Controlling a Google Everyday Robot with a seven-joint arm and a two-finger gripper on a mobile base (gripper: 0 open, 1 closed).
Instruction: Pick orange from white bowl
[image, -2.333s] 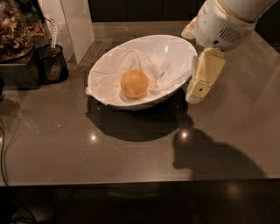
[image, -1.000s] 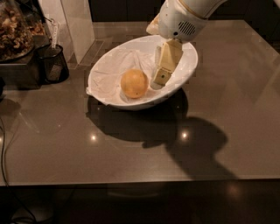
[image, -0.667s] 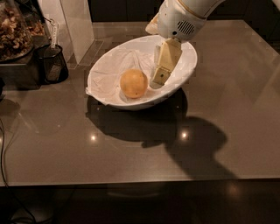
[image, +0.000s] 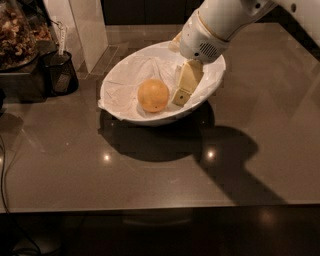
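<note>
Far left of the white bowl (image: 161, 120), I saw a black mesh cup (image: 60, 74) standing on the dark table (image: 150, 185), well clear of the bowl's rim. On to the bowl itself: it held a wrinkly white cloth (image: 127, 82) as a lining, and the orange (image: 153, 95) sat on that cloth near the bowl's middle. Just right of the orange, inside the bowl, the gripper (image: 182, 92) hung tip-down from the white arm (image: 215, 25), close beside the fruit and not visibly gripping it. The gripper was spread open.
</note>
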